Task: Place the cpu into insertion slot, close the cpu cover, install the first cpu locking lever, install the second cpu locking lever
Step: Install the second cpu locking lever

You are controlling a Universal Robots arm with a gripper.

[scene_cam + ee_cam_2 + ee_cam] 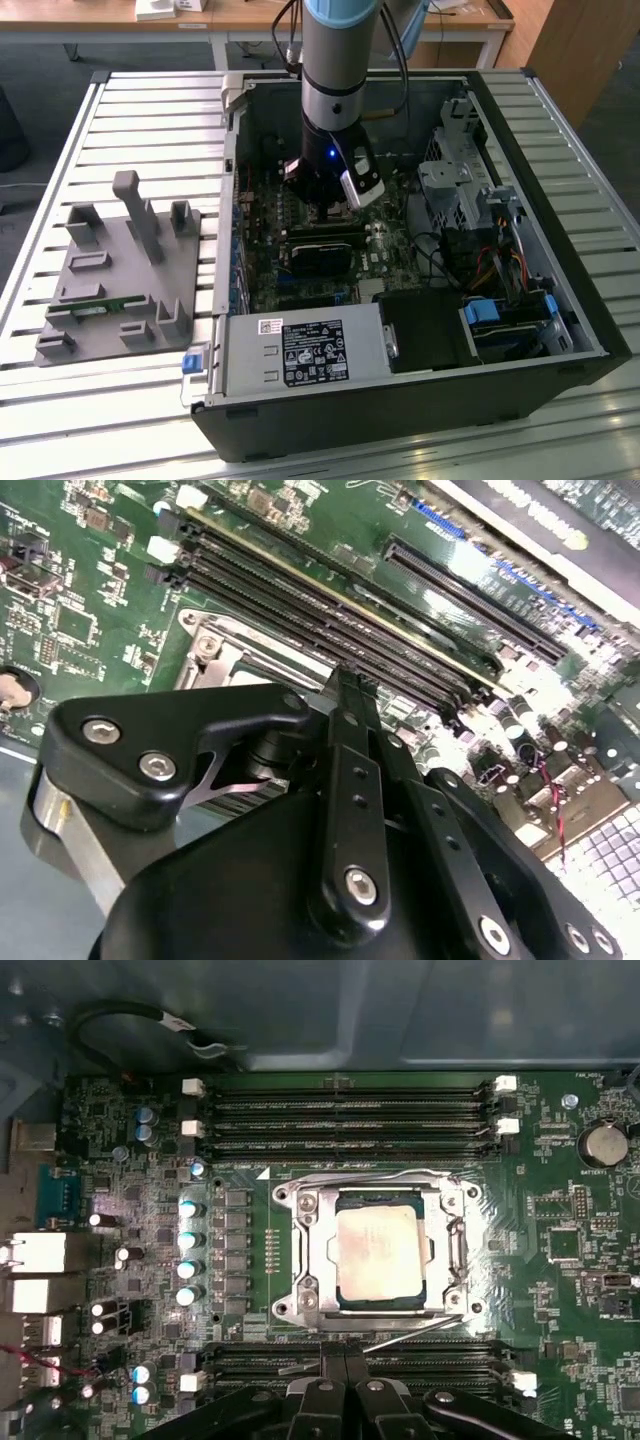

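Open computer case; cpu in insertion slot

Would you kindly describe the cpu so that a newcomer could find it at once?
In the first wrist view, start at the green motherboard and find the silver cpu cover between the long black memory slots. The cpu is the dull grey metal square in its window.

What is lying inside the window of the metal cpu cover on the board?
In the first wrist view, the cpu with its dull silver top lies inside the window of the cpu cover, which is closed flat around it. The insertion slot underneath is covered, so its contacts cannot be seen.
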